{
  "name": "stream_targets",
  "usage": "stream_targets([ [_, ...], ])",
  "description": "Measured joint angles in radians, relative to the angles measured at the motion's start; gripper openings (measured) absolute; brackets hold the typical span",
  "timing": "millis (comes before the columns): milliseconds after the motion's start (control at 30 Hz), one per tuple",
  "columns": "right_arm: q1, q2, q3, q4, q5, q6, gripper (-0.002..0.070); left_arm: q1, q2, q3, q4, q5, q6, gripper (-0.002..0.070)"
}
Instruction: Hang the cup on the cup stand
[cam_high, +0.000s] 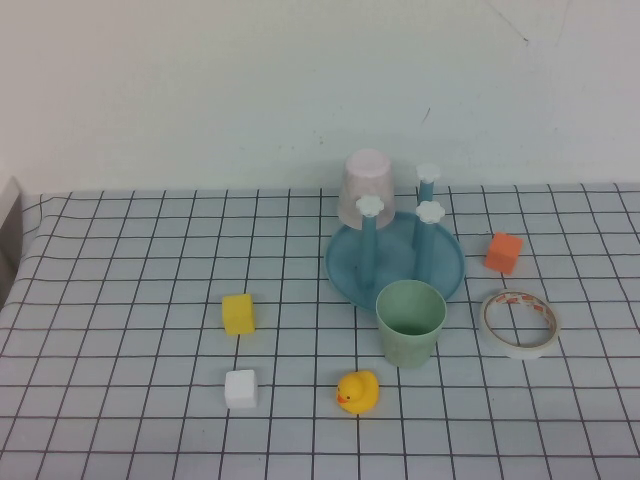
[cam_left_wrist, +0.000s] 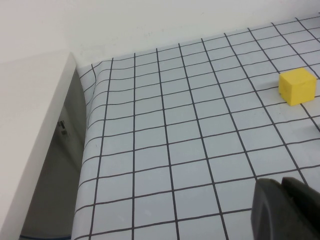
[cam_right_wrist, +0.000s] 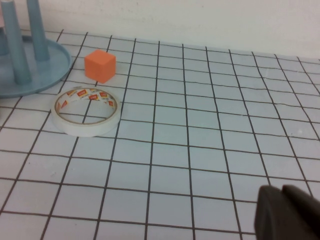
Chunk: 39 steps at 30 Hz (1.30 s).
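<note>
In the high view neither arm appears, so both claws lie outside that picture. The left claw (cam_left_wrist: 285, 210) shows only as dark fingertips cut off by the left wrist picture's corner; the right claw (cam_right_wrist: 287, 212) is cropped the same way in the right wrist picture. The cup stand (cam_right_wrist: 30, 67) is cut by that picture's edge there, leaving part of its base and two peg stems with their caps out of frame. In the high view the pink cup (cam_high: 366, 187) sits upside down and hides whatever carries it. The cup (cam_high: 410, 322) covers part of the stand's far rim. The print on the tape roll (cam_high: 520, 323) is too small to read. The worktop (cam_high: 130, 300) runs past the picture's edges.
</note>
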Motion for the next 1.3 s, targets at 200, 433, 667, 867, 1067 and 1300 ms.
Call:
stream_targets([
  [200, 0.0, 0.0, 0.0, -0.006, 0.0, -0.002, -0.0001, 0.0, 0.0, 0.0, 0.004, 0.0, 0.0, -0.0001],
  [433, 0.0, 0.0, 0.0, -0.011, -0.004, -0.002, -0.0001, 0.0, 0.0, 0.0, 0.004, 0.0, 0.0, -0.0001],
  [667, 0.0, 0.0, 0.004, -0.013, -0.033, -0.002, -0.0001, 0.0, 0.0, 0.0, 0.004, -0.026, 0.0, -0.0001],
  [867, 0.0, 0.0, 0.01, -0.013, -0.243, -0.002, -0.0001, 0.0, 0.0, 0.002, 0.004, -0.291, 0.0, -0.0001],
  [1067, 0.0, 0.0, 0.01, -0.013, -0.591, -0.002, -0.0001, 0.0, 0.0, 0.002, 0.004, -0.734, 0.0, -0.0001],
  [1300, 0.0, 0.0, 0.01, -0.013, -0.874, 0.024, -0.0001, 0.0, 0.0, 0.002, 0.008, -0.973, 0.0, -0.0002],
])
